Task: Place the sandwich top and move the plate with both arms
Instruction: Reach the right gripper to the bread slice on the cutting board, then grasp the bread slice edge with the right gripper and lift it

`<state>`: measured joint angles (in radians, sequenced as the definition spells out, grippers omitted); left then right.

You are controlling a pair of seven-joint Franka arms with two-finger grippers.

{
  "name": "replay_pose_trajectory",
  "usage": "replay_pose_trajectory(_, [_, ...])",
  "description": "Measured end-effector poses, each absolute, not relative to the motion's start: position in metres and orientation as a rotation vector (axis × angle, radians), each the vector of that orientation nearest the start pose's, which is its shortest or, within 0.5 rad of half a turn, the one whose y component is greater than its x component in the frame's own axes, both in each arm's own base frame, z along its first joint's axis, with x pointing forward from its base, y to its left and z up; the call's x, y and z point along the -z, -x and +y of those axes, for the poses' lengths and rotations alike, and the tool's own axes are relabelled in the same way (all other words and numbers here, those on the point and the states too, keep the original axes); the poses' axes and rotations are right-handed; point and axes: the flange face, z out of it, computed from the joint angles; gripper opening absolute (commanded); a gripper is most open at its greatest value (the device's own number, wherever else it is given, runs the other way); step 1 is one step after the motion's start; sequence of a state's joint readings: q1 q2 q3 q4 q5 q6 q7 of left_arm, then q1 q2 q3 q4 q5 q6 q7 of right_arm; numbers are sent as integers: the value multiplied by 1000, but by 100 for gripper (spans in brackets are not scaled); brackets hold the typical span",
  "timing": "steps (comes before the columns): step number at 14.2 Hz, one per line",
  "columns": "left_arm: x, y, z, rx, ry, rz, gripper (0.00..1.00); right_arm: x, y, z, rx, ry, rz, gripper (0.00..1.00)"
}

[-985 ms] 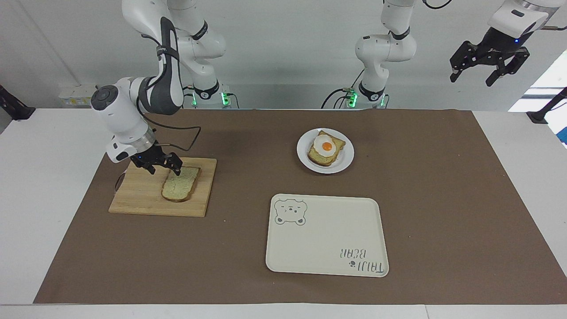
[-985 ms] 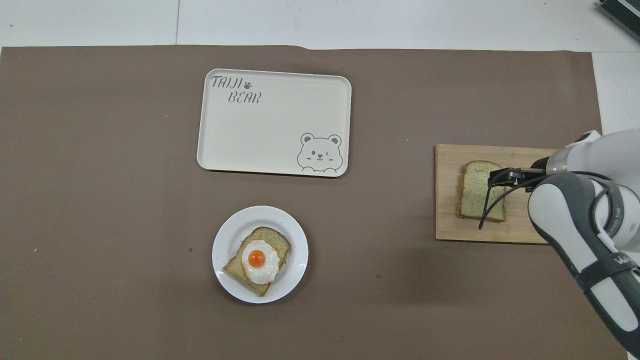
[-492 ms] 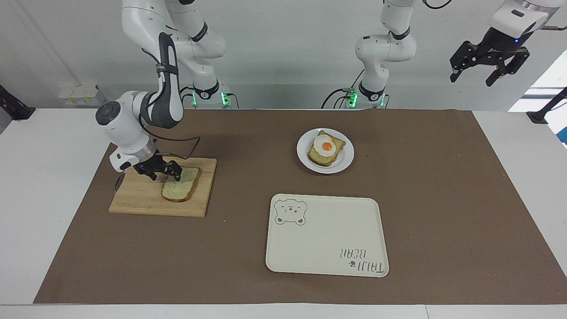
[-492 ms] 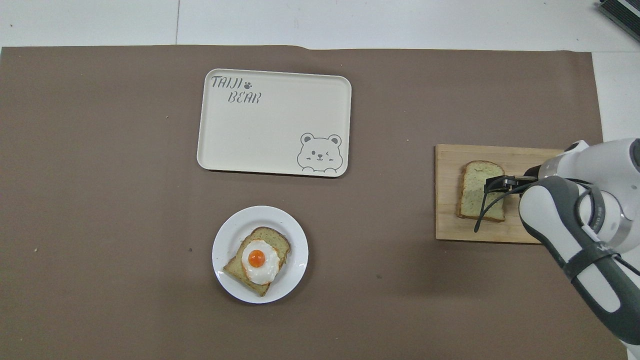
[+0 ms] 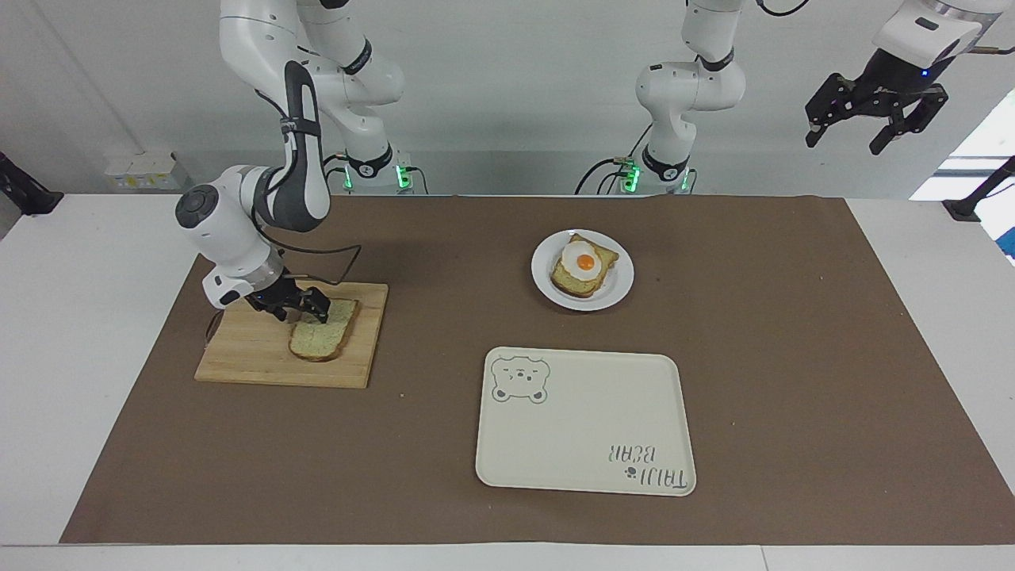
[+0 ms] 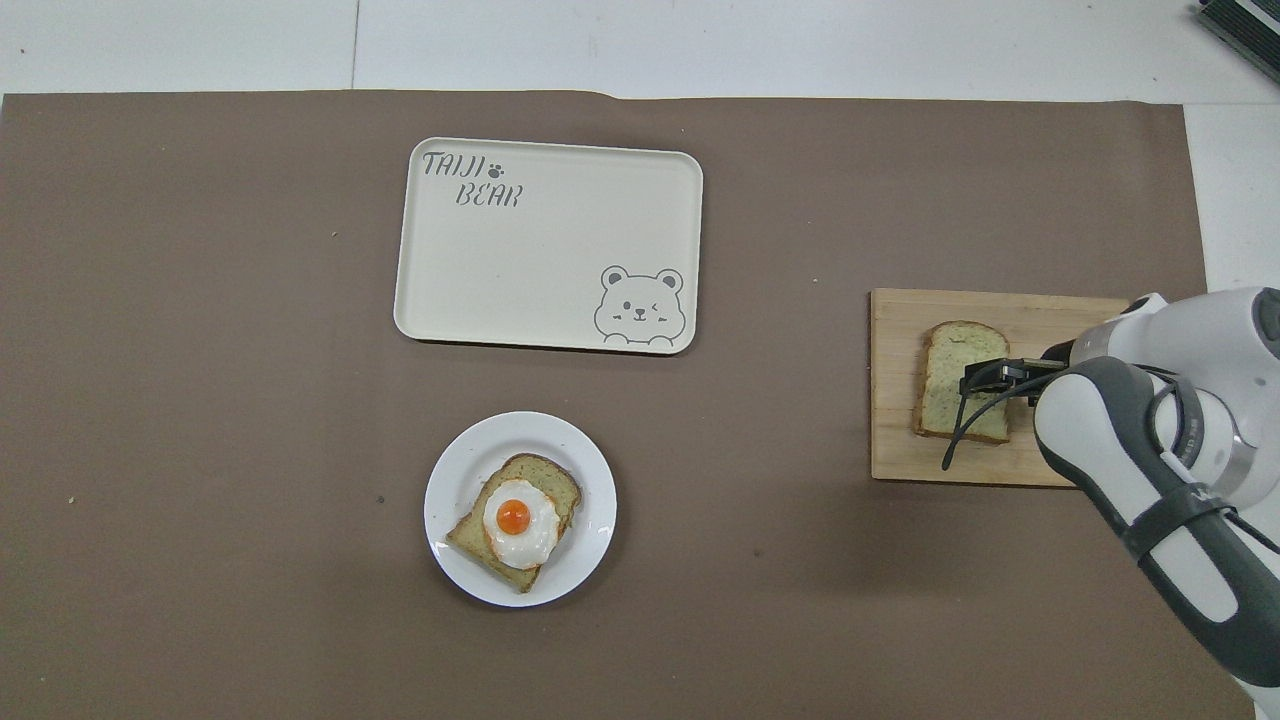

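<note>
hovering low over the sandwich top (image 5: 322,332), the right pincer (image 5: 301,308) is released. pinching soft bread could tear it. the left pincer (image 5: 875,119) waits raised, released.

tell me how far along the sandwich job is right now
Done: nothing yet. The bread slice lies flat on the wooden board, and the plate with egg toast sits nearer the robots than the tray. In hand: the right gripper is open, low at the slice's edge. The left gripper waits, open, raised off the table. Left: grasp the slice, set it on the egg toast, then move the plate with both arms.
</note>
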<state>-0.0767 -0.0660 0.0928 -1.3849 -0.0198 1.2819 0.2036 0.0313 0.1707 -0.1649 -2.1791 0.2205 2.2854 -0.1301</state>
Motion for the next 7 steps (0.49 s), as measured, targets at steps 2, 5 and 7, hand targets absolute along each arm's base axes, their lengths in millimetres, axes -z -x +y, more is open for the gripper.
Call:
replay_pose_trajectory(2, [-719, -497, 8, -54, 3155, 305, 100, -307, -543, -67, -62, 2987, 202, 98])
replay_pose_trajectory(5, [-719, -497, 8, -54, 3155, 305, 100, -307, -543, -67, -62, 2986, 192, 58])
replay_pose_trajectory(7, [-719, -497, 8, -54, 3155, 305, 100, -307, -543, -67, -61, 2985, 189, 25])
